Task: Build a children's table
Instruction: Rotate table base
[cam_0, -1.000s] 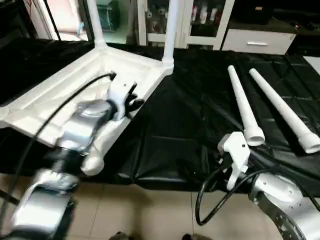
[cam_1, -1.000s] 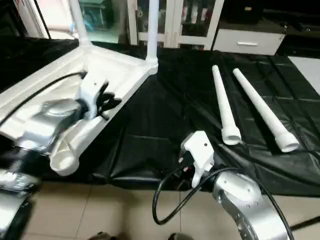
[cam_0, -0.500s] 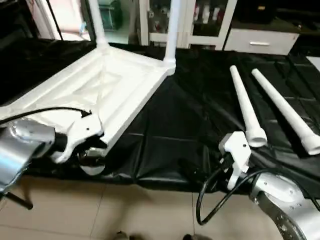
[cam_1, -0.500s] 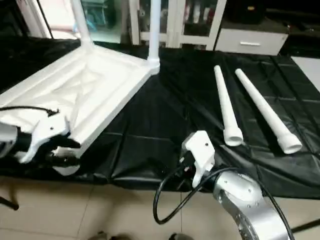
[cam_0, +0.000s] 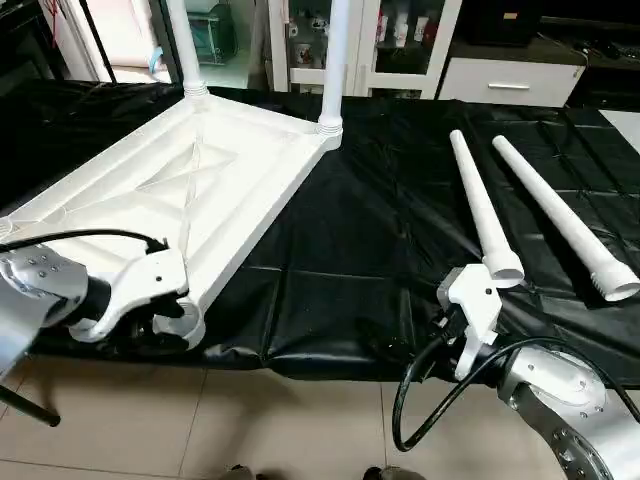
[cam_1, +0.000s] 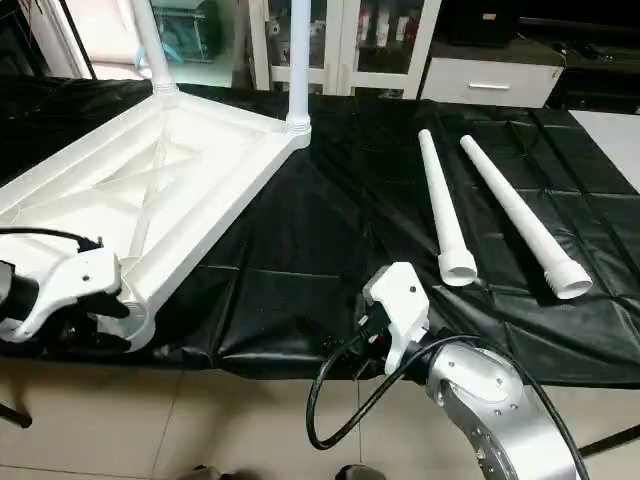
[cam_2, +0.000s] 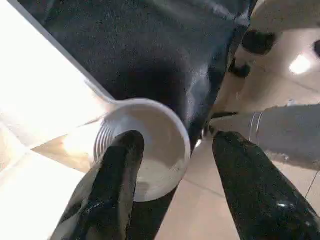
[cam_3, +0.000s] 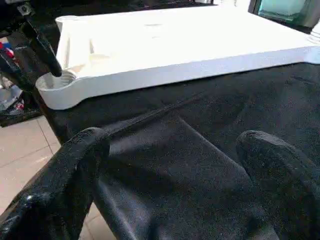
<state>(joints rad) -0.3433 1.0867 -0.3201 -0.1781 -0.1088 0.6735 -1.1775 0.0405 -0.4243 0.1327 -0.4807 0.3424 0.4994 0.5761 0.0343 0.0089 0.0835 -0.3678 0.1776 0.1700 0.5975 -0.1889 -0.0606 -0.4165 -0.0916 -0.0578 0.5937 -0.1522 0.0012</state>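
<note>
Half built — two legs in, two to go.
The table top (cam_0: 190, 195) lies upside down at the counter's (cam_0: 360, 250) left end; two loose legs (cam_0: 480, 205) wait at the right. The left hand (cam_2: 167, 165) straddles the near corner socket (cam_2: 150, 145), fingers wide; the right hand (cam_3: 170, 185) hovers open off the near edge.

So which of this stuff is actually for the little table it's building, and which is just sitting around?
For the job:
- top, lying upside down
- two legs already standing in its far corners
- two loose legs on the black sheet
- empty corner socket, where the left end effector is open

Just there:
- black work table
- white cabinets
- right end effector, open, holding nothing
</note>
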